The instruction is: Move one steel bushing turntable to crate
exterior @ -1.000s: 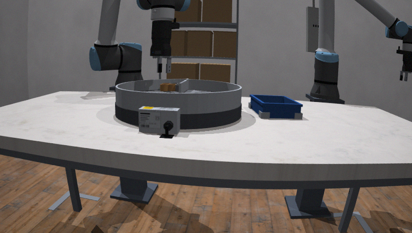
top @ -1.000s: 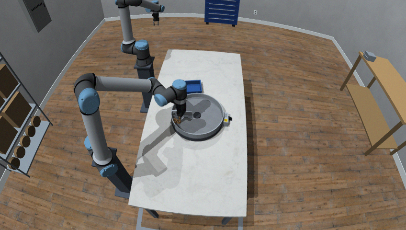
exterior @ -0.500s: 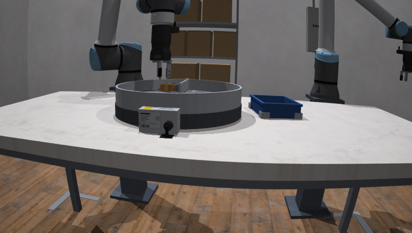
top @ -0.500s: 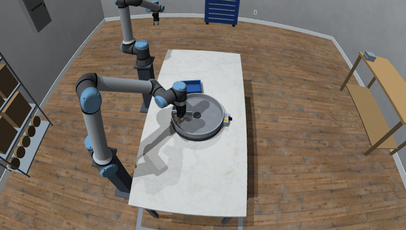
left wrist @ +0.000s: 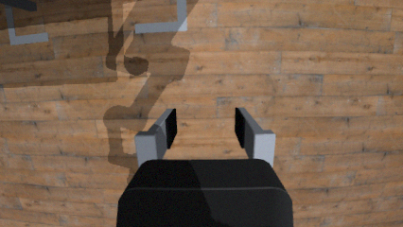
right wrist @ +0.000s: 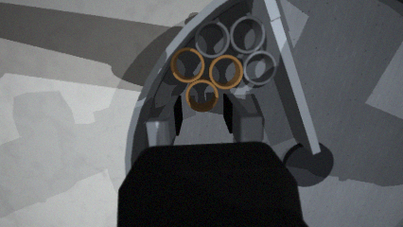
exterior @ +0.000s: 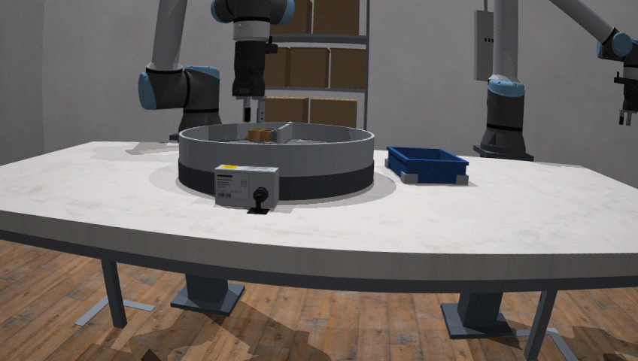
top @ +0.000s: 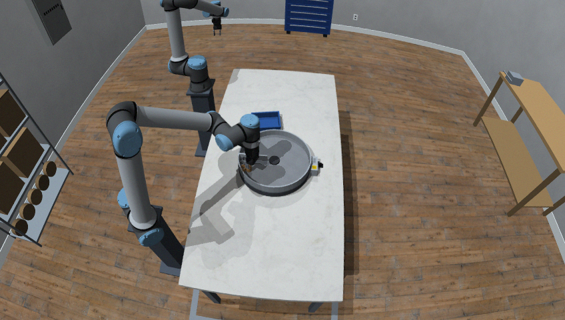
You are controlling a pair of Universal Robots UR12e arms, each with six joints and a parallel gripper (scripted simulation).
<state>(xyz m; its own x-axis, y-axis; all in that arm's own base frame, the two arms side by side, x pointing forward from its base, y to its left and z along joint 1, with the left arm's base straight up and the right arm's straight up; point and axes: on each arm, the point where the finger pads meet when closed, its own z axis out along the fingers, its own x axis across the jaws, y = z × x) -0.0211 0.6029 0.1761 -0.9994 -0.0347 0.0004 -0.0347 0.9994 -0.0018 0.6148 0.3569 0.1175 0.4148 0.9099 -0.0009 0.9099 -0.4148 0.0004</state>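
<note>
right pincer (top: 249, 163) (exterior: 253, 120) (right wrist: 203, 114) open above round grey turntable (top: 304, 178) (exterior: 313, 154) (right wrist: 333, 111), hollow steel bushings (right wrist: 212, 56), left pincer (top: 217, 34) (exterior: 624, 122) (left wrist: 205, 128) open

Blurred, unreadable print on the front label of the grey control box (exterior: 246, 186) before me, its yellow sticker (top: 314, 167) (exterior: 229, 166) equally illegible to me
</note>
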